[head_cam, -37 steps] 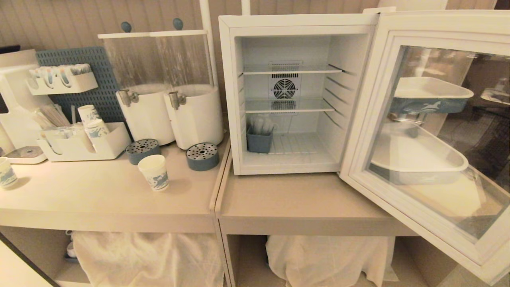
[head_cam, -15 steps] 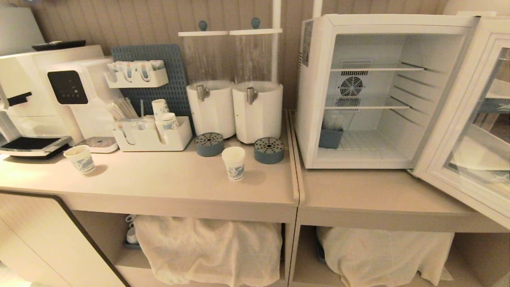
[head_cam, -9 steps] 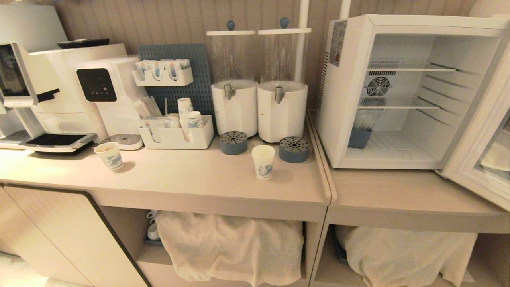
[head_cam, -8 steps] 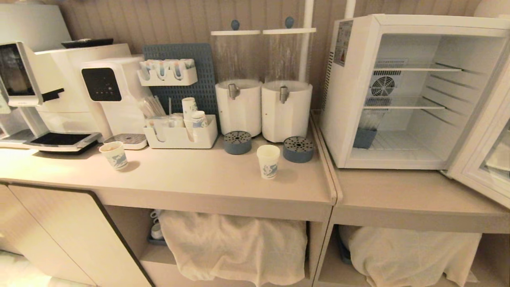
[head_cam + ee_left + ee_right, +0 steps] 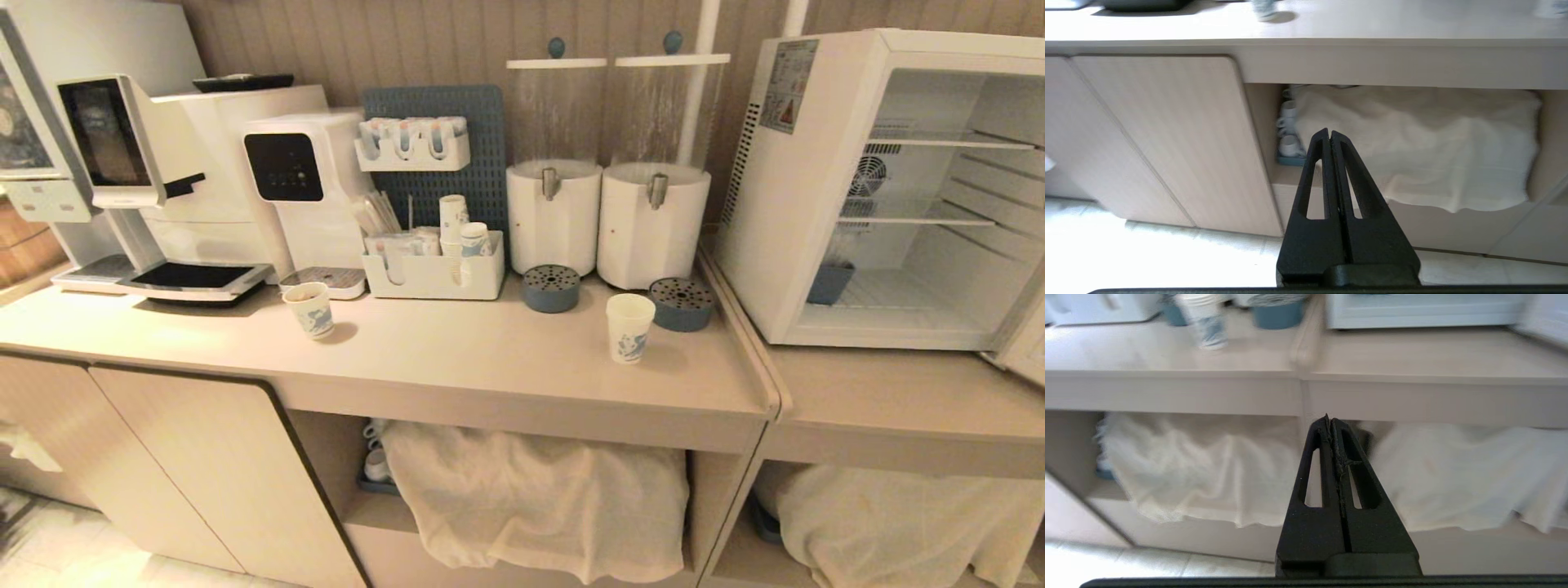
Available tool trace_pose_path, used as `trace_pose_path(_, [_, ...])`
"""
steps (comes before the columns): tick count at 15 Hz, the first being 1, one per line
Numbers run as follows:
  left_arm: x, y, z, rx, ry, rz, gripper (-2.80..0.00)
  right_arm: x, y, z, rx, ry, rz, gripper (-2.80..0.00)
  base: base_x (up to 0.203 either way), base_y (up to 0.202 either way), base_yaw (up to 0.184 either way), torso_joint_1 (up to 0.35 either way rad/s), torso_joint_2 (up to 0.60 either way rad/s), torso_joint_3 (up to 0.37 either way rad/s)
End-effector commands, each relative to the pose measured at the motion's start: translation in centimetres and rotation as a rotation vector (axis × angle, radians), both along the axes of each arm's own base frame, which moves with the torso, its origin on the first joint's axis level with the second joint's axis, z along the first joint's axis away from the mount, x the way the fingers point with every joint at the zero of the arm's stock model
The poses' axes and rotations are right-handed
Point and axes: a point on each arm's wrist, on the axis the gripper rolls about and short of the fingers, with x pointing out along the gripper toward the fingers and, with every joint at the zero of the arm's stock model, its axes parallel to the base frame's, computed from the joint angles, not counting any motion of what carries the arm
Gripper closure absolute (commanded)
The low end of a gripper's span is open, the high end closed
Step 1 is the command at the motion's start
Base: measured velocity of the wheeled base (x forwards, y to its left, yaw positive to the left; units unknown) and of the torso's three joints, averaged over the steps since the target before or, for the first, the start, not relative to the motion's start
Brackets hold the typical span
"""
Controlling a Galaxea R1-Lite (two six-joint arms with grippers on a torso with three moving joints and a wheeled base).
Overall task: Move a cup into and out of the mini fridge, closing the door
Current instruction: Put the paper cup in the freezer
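well apart: cup (image 5: 629, 327) on counter | right gripper (image 5: 1332, 421), left gripper (image 5: 1329, 134) below, pinched closed, seemingly empty

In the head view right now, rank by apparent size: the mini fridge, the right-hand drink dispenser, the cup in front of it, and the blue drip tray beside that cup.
1. mini fridge, though cut off at the edge
2. right-hand drink dispenser
3. cup and blue drip tray: too alike to rank; the cup is taller, the tray wider.
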Motion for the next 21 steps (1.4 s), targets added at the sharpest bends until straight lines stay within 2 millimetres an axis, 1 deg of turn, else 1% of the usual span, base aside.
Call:
trace_pose_path(1, [0.01,0.00,0.02,0.000,0.001,-0.001,0.00,0.01,0.00,0.00,0.000,0.002,-0.001,0.00,0.000,0.196,0.012,0.002,0.00,0.002])
trace_pose_path(3, [0.01,0.00,0.02,0.002,0.001,-0.001,0.00,0.01,0.00,0.00,0.000,0.002,-0.001,0.00,0.000,0.189,0.016,0.001,0.00,0.002])
trace_pose_path(5, [0.02,0.00,-0.03,-0.002,0.003,0.000,0.00,0.01,0.00,0.00,0.000,0.002,-0.001,0.00,0.000,0.103,0.021,0.006,0.00,-0.001])
trace_pose_path(14, [0.01,0.00,0.02,0.003,0.001,0.000,0.00,0.01,0.01,0.00,0.001,0.002,-0.002,0.00,0.000,0.000,0.000,0.000,0.00,0.000])
trace_pose_path(18, [0.01,0.00,0.02,0.003,0.001,-0.002,0.00,0.01,0.01,0.00,0.000,0.002,-0.002,0.00,0.164,0.000,-0.002,0.001,0.01,0.001])
trace_pose_path(21, [0.02,-0.01,-0.03,-0.001,0.003,-0.003,0.00,0.00,0.00,0.00,0.001,0.001,-0.002,0.00,0.025,0.000,0.002,0.004,0.00,0.001])
